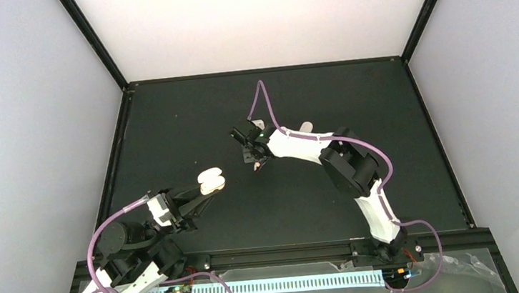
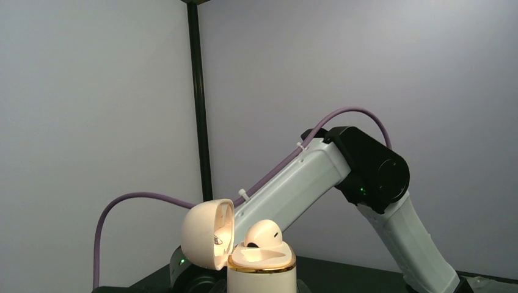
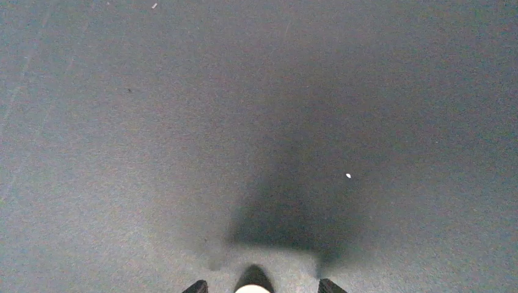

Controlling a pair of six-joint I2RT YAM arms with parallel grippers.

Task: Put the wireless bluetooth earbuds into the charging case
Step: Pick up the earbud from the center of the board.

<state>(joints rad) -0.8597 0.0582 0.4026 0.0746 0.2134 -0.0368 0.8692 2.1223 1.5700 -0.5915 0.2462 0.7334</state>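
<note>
left gripper (image 1: pixel 206 189) shut tight on the case (image 2: pixel 261 273), its fingers cut off in the wrist view | case smooth, cream, round, gold rim; lid (image 2: pixel 206 235) tipped open to the left | one shiny earbud (image 2: pixel 264 233) sits inside | right gripper (image 1: pixel 257 161) over the grainy dark table (image 3: pixel 183 122), tips apart; pale bit (image 3: pixel 251 289) between them, mostly cut off, can't tell if held
</note>
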